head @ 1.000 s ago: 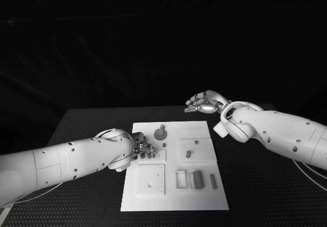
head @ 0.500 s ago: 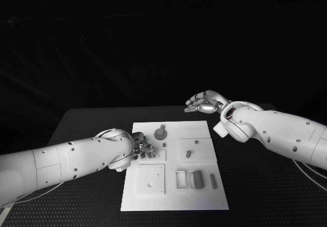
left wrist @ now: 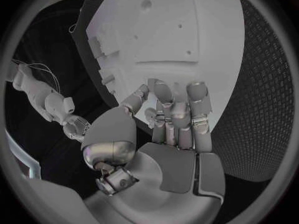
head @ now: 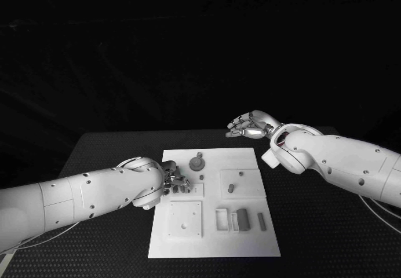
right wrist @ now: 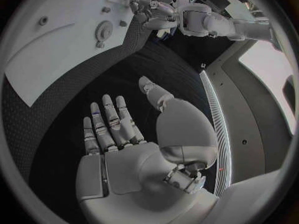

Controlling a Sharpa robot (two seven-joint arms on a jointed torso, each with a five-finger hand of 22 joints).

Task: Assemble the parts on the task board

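The white task board (head: 251, 243) lies in the middle of the black table. On it are a round grey part (head: 196, 163), a short peg (head: 230, 188), a dark block (head: 242, 219) and a thin rod (head: 261, 221). My left hand (head: 175, 180) hovers over the board's left edge, fingers curled down toward the board (left wrist: 187, 35); the fingertips (left wrist: 163, 90) hide whatever is under them. My right hand (head: 249, 126) hovers above the table's far edge, beyond the board. In the right wrist view that hand (right wrist: 115, 129) has its fingers apart and holds nothing.
A raised square plate (head: 183, 219) sits at the board's near left and another (head: 240, 180) at its middle right. A small white frame (head: 222, 219) stands beside the dark block. Bare black table (head: 325, 231) flanks the board on both sides.
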